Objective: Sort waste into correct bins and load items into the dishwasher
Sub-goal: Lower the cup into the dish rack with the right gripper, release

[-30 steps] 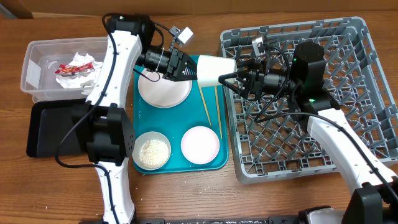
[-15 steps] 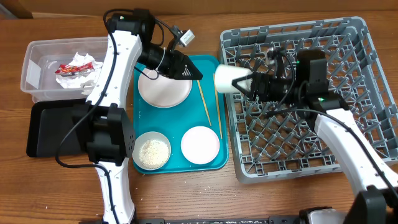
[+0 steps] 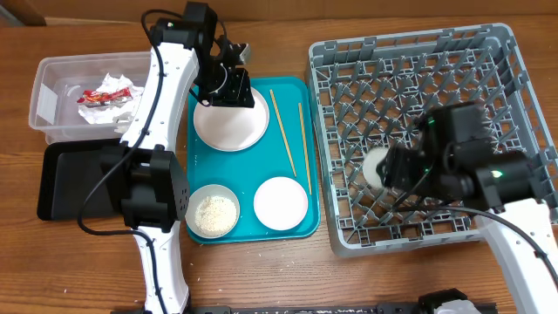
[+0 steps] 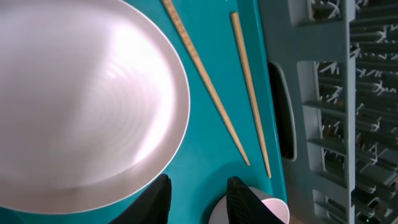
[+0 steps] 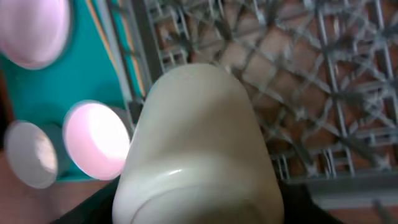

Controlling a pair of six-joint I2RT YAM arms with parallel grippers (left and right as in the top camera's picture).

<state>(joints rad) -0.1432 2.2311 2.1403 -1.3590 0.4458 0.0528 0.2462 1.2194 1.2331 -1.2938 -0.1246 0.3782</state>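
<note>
Cup (image 3: 375, 166) clenched in right fingers (image 3: 394, 170) over rack (image 3: 410, 70); left fingers (image 4: 158, 199) released, empty, above plate (image 4: 81, 99) edge.

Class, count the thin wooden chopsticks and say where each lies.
2 thin wooden chopsticks, both on the teal tray right of the round whitish-pink plate: one nearer the plate, one nearer the grey dish rack. None seems hidden.

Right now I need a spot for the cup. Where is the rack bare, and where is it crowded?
The rack is bare apart from the cup near its tray-side edge; its far rows lie open. The teal tray is crowded.
</note>
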